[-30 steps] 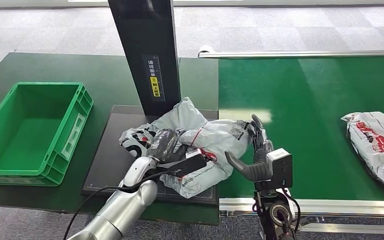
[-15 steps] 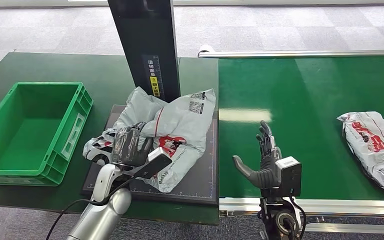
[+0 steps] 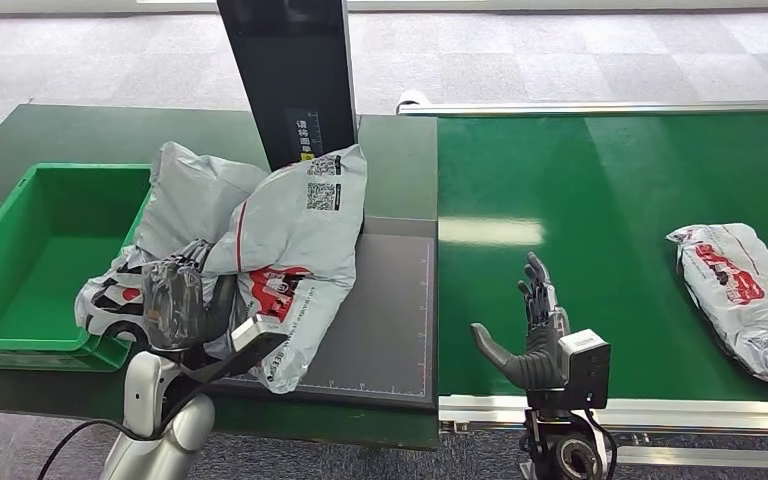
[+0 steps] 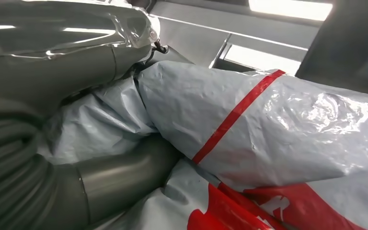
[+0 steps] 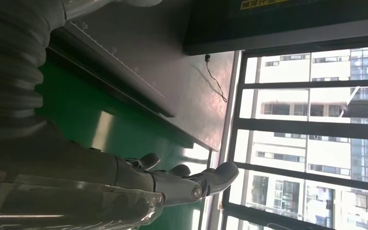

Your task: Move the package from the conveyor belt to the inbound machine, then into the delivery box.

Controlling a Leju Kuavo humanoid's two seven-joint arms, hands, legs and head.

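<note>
The left hand [image 3: 175, 303] has its fingers [image 3: 192, 262] closed on the grey package [image 3: 290, 245], which hangs above the dark scale plate [image 3: 380, 320] and the rim of the green box [image 3: 20, 345]. The right hand [image 3: 530, 335] holds nothing, fingers [image 3: 537, 285] spread, over the conveyor belt [image 3: 610, 200], where a second package [image 3: 745, 295] lies.

Head view evenly lit from overhead, sharp, soft shadows only. Pale glare strip on the conveyor belt [image 3: 600, 200] near its left end. Left wrist view close and soft, shiny highlights on the package [image 4: 278, 139] film. Right wrist view backlit: windows [image 5: 311, 124] blown bright, right hand [image 5: 172, 184] dark, foreground blurred.
</note>
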